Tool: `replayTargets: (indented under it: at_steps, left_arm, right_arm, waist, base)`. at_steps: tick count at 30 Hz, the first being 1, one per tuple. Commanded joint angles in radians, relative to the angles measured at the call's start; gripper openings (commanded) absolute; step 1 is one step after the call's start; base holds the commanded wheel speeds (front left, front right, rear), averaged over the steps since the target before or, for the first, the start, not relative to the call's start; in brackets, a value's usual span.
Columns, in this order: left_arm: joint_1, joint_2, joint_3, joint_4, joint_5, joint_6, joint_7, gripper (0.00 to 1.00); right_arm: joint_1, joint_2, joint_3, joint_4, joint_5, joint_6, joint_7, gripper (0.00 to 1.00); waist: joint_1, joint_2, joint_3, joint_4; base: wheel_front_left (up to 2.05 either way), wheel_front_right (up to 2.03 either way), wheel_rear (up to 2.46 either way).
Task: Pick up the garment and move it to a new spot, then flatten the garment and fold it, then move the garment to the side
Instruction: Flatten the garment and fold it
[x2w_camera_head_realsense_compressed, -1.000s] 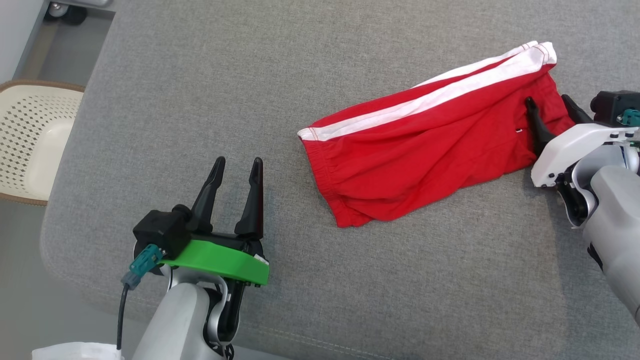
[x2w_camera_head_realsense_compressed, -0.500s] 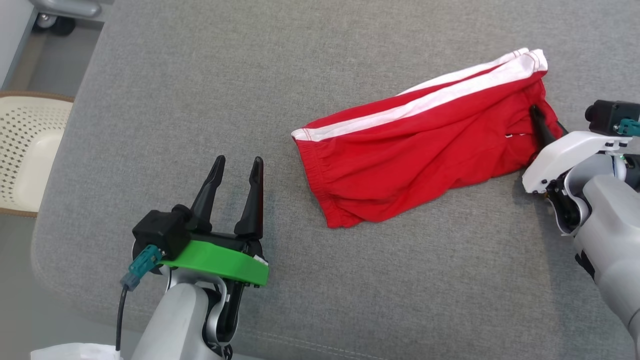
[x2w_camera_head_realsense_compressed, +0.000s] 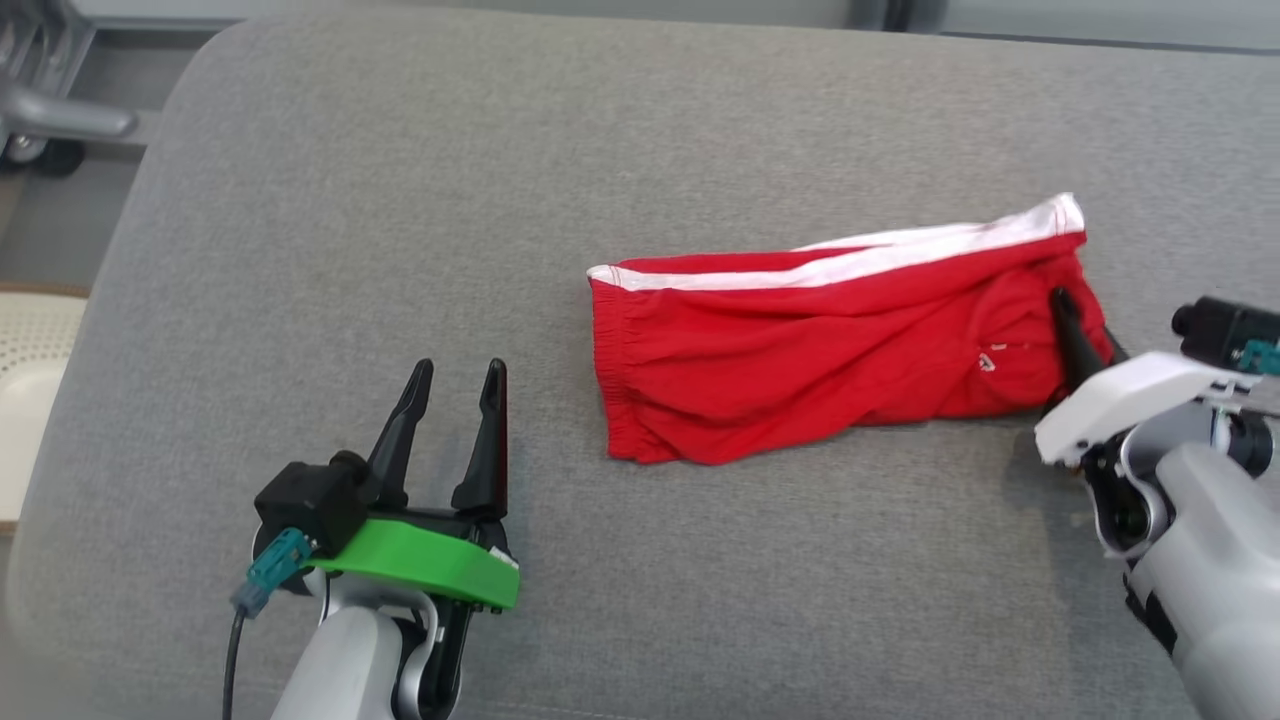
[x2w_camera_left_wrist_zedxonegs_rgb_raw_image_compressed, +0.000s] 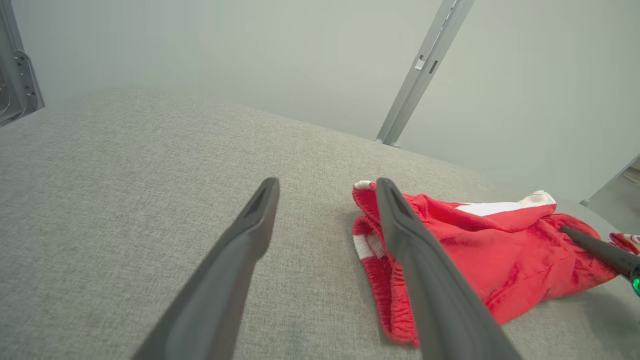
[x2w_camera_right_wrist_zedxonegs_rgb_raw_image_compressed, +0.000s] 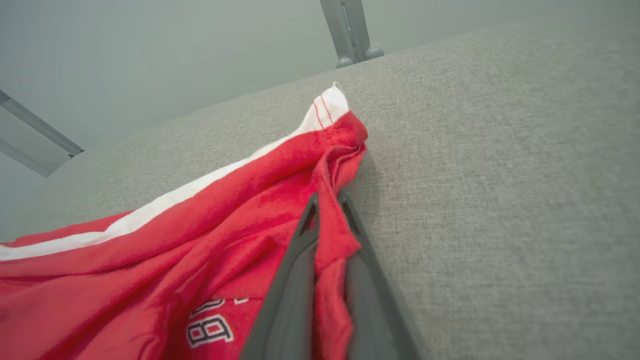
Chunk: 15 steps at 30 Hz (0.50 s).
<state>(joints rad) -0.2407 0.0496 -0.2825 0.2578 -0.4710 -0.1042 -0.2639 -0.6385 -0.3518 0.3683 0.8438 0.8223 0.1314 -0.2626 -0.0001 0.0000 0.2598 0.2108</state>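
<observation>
Fabric surface, grey, pale wall behind; R tool pinches red shorts, L tool agape, empty.

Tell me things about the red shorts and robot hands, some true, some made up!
1. The right hand is shut on the red cloth shorts with a white side stripe. True.
2. The left hand grips the shorts too. False: it is open and apart from them.
3. The shorts lie on a wooden table. False: they lie on a grey fabric cushion.
4. The white stripe runs along the shorts' far edge. True.
</observation>
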Motion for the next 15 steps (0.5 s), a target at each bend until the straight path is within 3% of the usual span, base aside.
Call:
replayTargets:
  at_steps: [1,7,15]
  left_arm:
    - [0.020,0.002,0.013,0.004,0.012,-0.002,0.001,1.00]
    - [0.053,0.003,0.033,0.015,0.015,0.000,0.001,1.00]
    - [0.073,0.003,0.037,0.017,0.020,-0.005,0.001,1.00]
  right_arm:
    - [0.039,0.008,-0.015,-0.013,-0.014,-0.002,-0.002,0.00]
    - [0.156,0.034,-0.073,-0.065,-0.047,-0.002,-0.002,0.00]
    - [0.206,0.036,-0.122,-0.125,-0.102,-0.002,-0.002,0.00]
  waist:
    - [0.0001,0.0000,-0.053,-0.059]
    - [0.0001,0.0000,-0.105,-0.121]
    - [0.0001,0.0000,-0.117,-0.143]
  base:
    - [0.00,0.00,0.00]
    - [0.00,0.00,0.00]
    - [0.00,0.00,0.00]
